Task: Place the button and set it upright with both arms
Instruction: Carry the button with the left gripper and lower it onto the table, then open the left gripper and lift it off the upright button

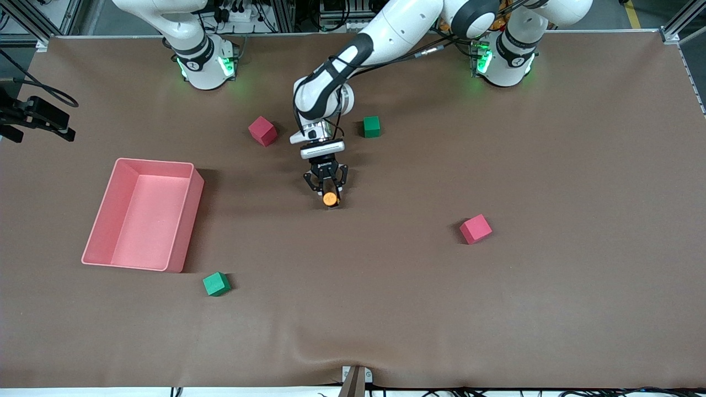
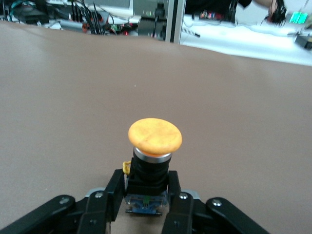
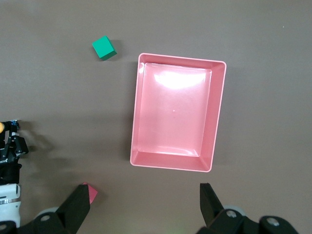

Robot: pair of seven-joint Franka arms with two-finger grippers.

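Note:
The button [image 1: 330, 198], with a round orange cap on a black body, is in my left gripper [image 1: 327, 187] over the middle of the table. In the left wrist view the left gripper [image 2: 146, 187] is shut on the black body from both sides, and the orange cap [image 2: 155, 135] points away from the wrist. I cannot tell whether the button touches the table. My right gripper [image 3: 144, 207] is open and empty, high above the table near the pink tray [image 3: 219, 112]. It is at the left edge of the front view. The left gripper also shows in the right wrist view [image 3: 9, 151].
The pink tray [image 1: 182, 220] lies toward the right arm's end. One red cube [image 1: 262, 130] and one green cube [image 1: 372, 126] sit near the bases, either side of the left arm. Another red cube [image 1: 475, 229] and another green cube [image 1: 216, 284] lie nearer the front camera.

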